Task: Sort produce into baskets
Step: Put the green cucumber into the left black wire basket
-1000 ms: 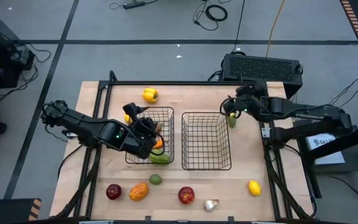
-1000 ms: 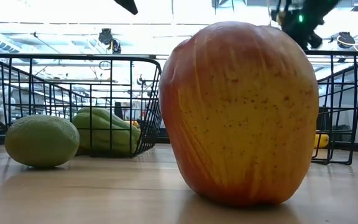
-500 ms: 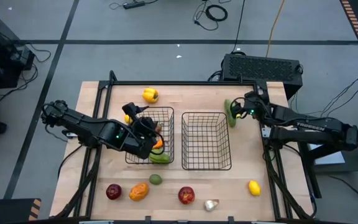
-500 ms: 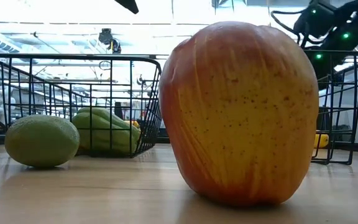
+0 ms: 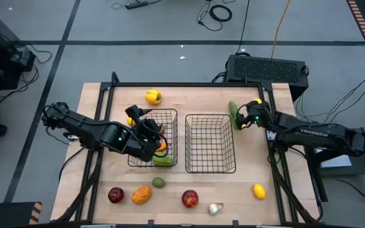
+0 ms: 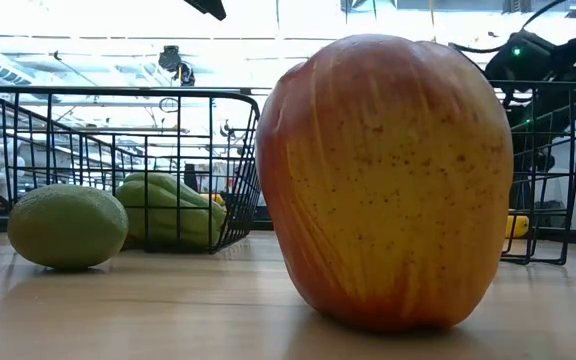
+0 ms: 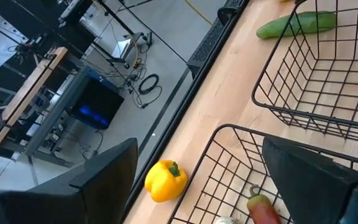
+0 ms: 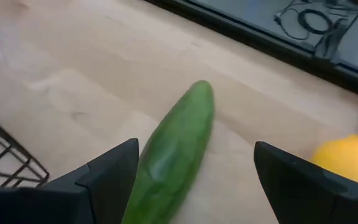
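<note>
A green cucumber lies on the wood beyond the right basket's far right corner. My right gripper hangs low over its near end, open, one finger on either side and clear of it. A lemon lies just beside it. My left gripper hovers open above the left basket, which holds a green pepper and an orange piece. A yellow pepper lies behind that basket.
Along the near edge lie a dark red apple, an orange pepper, a lime-green fruit, a red apple, a garlic bulb and a lemon. A black frame rail runs along the far edge.
My right gripper has come down toward the cucumber, drawing back a little toward the table's right edge, and stays open. The left arm has kept still.
</note>
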Controlling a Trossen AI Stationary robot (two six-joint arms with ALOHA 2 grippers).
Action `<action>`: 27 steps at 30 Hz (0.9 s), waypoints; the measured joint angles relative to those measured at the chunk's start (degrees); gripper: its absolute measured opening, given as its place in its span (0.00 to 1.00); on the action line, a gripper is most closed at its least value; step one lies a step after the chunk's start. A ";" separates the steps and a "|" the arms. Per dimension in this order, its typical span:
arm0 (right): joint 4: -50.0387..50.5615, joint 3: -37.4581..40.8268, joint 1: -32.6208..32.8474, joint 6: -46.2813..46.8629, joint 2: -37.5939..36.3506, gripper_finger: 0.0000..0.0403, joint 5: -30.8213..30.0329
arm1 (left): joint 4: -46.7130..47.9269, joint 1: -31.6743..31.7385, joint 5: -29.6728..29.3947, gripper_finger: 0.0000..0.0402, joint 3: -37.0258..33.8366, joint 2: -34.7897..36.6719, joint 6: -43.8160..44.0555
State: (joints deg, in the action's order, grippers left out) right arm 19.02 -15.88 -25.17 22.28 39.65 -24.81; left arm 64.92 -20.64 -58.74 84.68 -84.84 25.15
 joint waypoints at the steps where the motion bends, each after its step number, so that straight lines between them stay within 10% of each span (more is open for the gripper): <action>1: -0.48 0.60 0.01 0.00 -0.41 0.77 0.52 | 0.01 0.00 0.00 0.87 0.00 0.00 0.00; 27: -9.01 8.94 1.80 5.36 0.05 0.77 7.18 | -0.06 0.00 0.02 0.87 0.00 0.00 -0.11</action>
State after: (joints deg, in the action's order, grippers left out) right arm 10.00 -6.95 -23.36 27.64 39.70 -17.63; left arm 64.86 -20.64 -58.72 84.68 -84.84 25.04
